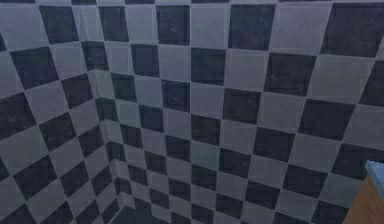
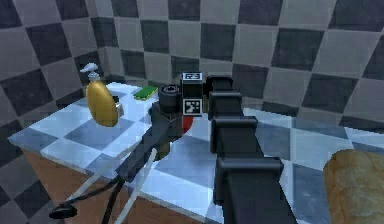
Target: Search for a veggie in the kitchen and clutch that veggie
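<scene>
On the pale counter (image 2: pixel 70 135), a small red thing (image 2: pixel 186 123) lies close against the dark arm (image 2: pixel 235 140). A flat green thing (image 2: pixel 145 92) lies farther back by the wall. I cannot make out whether either one is a veggie. My gripper (image 2: pixel 100 200) reaches down and left from the two white marker squares (image 2: pixel 170 100), and its thin fingers (image 2: pixel 85 198) run past the counter's near edge. I cannot tell whether it holds anything.
A yellow bottle with a pump top (image 2: pixel 101 101) stands on the counter at the left. A brown, crusty loaf (image 2: pixel 355 185) lies at the arm side view's lower right. Dark and grey checkered tile walls (image 1: pixel 190 100) meet in a corner close ahead; a brown edge (image 1: pixel 374 195) shows at the forward view's lower right.
</scene>
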Controlling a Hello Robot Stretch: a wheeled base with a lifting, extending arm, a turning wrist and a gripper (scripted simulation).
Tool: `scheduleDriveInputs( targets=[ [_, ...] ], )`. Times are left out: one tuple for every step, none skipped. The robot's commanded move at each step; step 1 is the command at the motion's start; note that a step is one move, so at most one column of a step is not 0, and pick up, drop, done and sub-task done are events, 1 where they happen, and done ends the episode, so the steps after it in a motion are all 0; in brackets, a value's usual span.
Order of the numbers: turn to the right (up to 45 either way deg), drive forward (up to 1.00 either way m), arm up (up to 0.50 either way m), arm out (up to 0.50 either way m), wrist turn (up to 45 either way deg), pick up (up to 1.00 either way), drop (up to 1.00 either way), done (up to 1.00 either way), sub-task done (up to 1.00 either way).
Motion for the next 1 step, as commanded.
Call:
scheduleDriveInputs(
  targets=[
    [0.0, 0.0, 0.0, 0.0, 45.0, 0.0, 0.0, 0.0, 0.0]
  ],
)
